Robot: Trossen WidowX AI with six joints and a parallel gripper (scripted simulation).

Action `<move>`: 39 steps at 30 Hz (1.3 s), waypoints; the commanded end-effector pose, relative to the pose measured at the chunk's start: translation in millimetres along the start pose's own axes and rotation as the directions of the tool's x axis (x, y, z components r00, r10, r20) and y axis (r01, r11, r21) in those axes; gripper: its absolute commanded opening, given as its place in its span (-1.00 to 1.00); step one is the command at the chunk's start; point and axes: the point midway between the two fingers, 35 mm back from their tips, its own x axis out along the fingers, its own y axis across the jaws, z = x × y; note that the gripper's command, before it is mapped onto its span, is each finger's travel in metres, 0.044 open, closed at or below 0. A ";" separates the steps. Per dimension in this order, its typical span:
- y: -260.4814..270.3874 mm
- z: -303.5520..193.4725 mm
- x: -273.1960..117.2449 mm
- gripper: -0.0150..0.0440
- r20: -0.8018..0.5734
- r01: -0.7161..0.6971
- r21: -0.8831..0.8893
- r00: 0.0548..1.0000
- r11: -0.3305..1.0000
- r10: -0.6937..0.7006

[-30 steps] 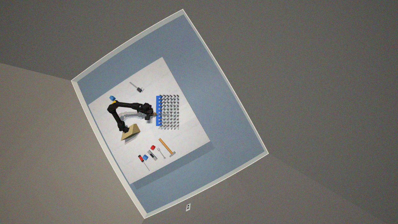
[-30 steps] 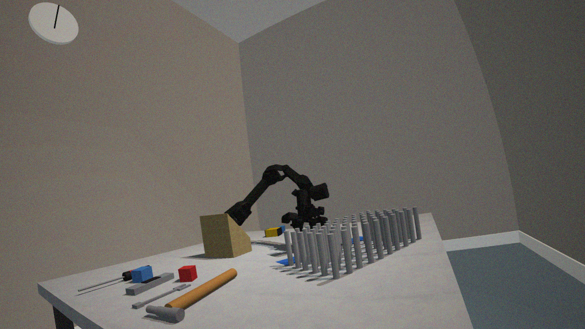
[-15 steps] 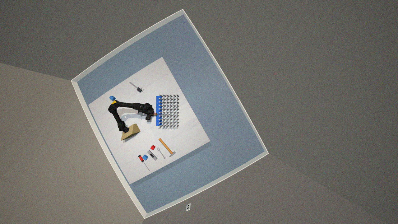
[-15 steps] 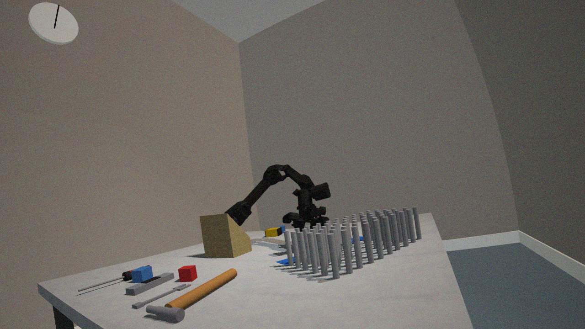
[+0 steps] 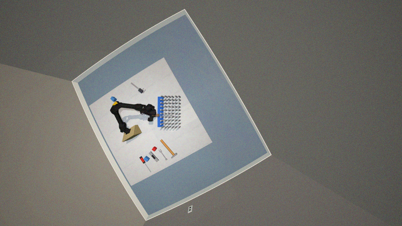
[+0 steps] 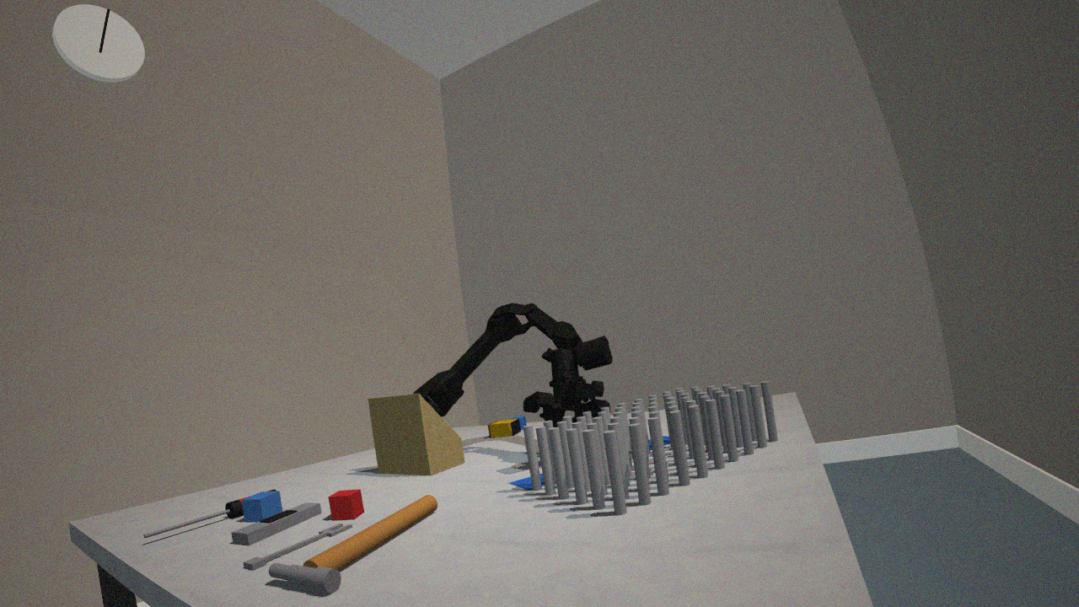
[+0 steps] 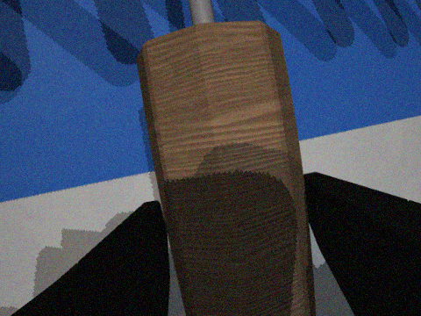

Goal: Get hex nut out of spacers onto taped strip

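Observation:
My gripper [image 5: 155,115] [image 7: 233,203] is shut on the wooden handle [image 7: 215,88] of a tool, in front of the spacer field. The tool's thin metal shaft [image 7: 202,10] points away from my fingers, over the blue taped strip [image 5: 159,101] [image 6: 524,483] [image 7: 66,132] and in among the spacers. The grey metal spacers [image 6: 618,483] stand upright in rows behind the strip. The handle's front end is over the strip in the wrist view. The tool's far end cannot be made out. The hex nut is hidden or too small to tell.
A hammer [image 5: 167,147] [image 6: 377,532], a wrench [image 5: 163,154], a red cube [image 5: 154,148] [image 6: 346,504], a blue block [image 6: 262,506] and a screwdriver [image 5: 142,159] lie to one side. A caliper-like tool [image 5: 140,90] lies on the other side. A tan wedge [image 5: 136,131] [image 6: 399,437] stands at the arm's base.

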 end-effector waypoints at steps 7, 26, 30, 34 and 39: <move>0.3 6.0 1.1 -0.49 0.004 -0.002 -0.005 1.000 1.000 0.002; 2.9 1.5 20.0 -0.49 0.001 0.000 0.002 1.000 1.000 0.000; 3.3 1.3 20.2 -0.49 0.000 0.000 0.001 1.000 1.000 0.000; 3.5 0.2 19.5 -0.49 0.000 -0.001 0.001 1.000 1.000 0.001; 3.8 -2.6 18.4 -0.49 0.000 -0.001 0.000 1.000 1.000 0.001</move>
